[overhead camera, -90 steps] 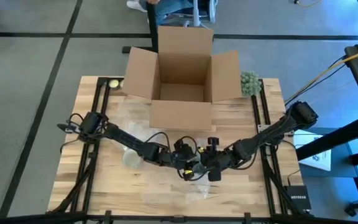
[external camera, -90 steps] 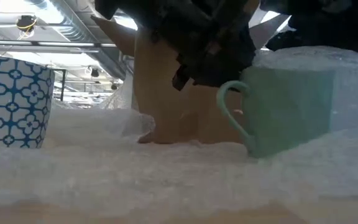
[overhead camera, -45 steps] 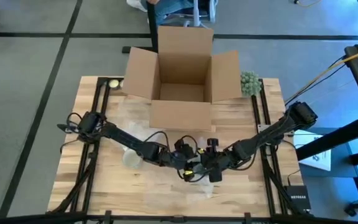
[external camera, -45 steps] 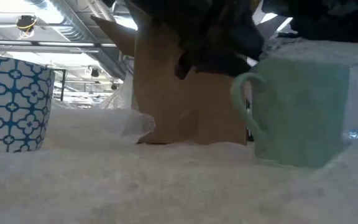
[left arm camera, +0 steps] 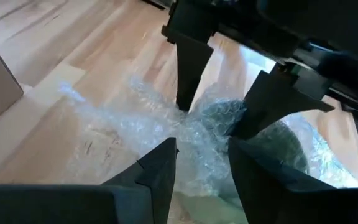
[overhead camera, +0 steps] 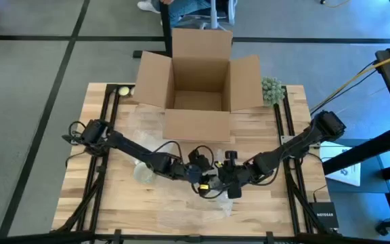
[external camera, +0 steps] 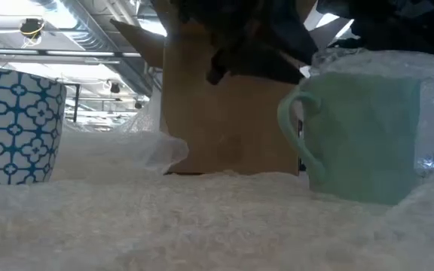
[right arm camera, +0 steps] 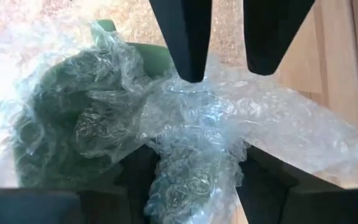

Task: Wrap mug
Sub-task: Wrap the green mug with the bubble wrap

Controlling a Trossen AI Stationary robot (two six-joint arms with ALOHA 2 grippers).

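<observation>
Mug (external camera: 364,132), pale green, stands on the bubble wrap (external camera: 164,226) near the front middle of the wooden table (overhead camera: 107,203), its handle turned toward the patterned blue cup (external camera: 13,124). Wrap is already gathered over its mouth. Both grippers meet above it. The left gripper (left arm camera: 201,165) has its fingers (left arm camera: 160,171) a little apart with nothing between them. The right gripper (right arm camera: 191,168) pinches a twisted bunch of wrap just beside the mug's rim. Behind stands an open cardboard box (overhead camera: 198,85).
</observation>
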